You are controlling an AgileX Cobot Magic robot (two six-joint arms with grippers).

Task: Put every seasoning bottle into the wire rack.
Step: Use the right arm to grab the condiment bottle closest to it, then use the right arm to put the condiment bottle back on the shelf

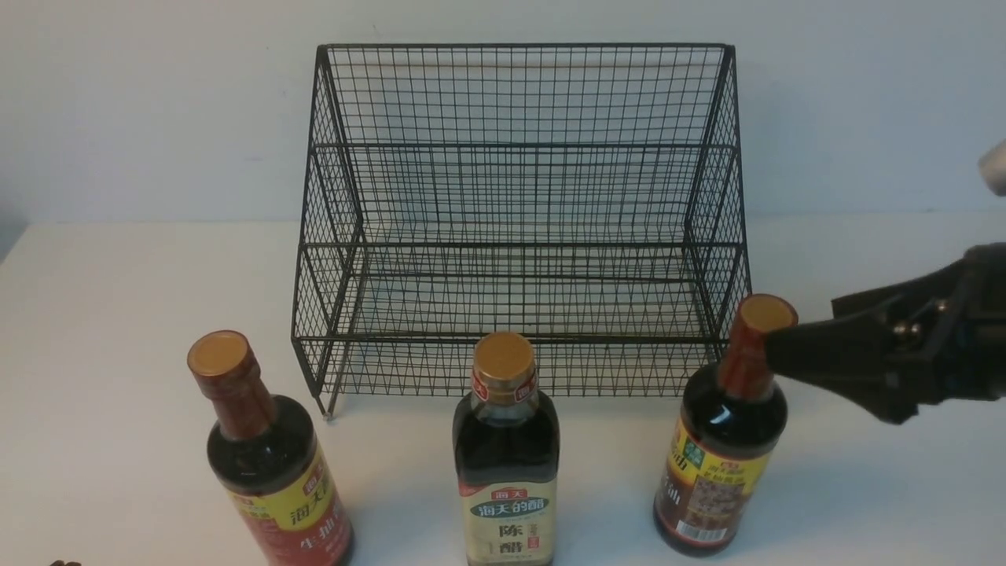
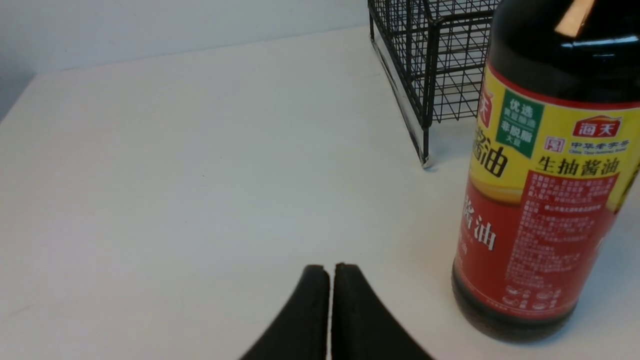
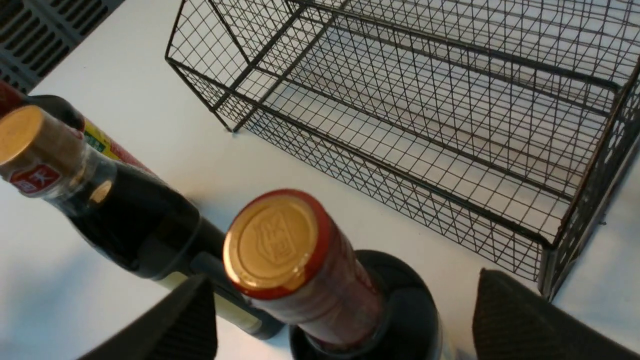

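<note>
The black wire rack (image 1: 519, 145) stands empty at the back of the white table. Three seasoning bottles stand upright in a row in front of it. The left one (image 1: 267, 464) and the right one (image 1: 727, 440) are round, with red-yellow labels. The middle one (image 1: 507, 464) is squarer, with a cream label. My right gripper (image 3: 344, 277) is open wide, with its fingers (image 3: 175, 325) just short of the right bottle's neck (image 3: 272, 242), not touching it. My left gripper (image 2: 330, 270) is shut and empty above the table, beside the left bottle (image 2: 540, 200).
The rack's front left foot (image 2: 425, 160) stands just behind the left bottle. The rack's front rail (image 3: 380, 165) lies a short way beyond the right bottle. The middle bottle (image 3: 130, 225) stands well to the left of my right gripper. A wall rises behind the rack.
</note>
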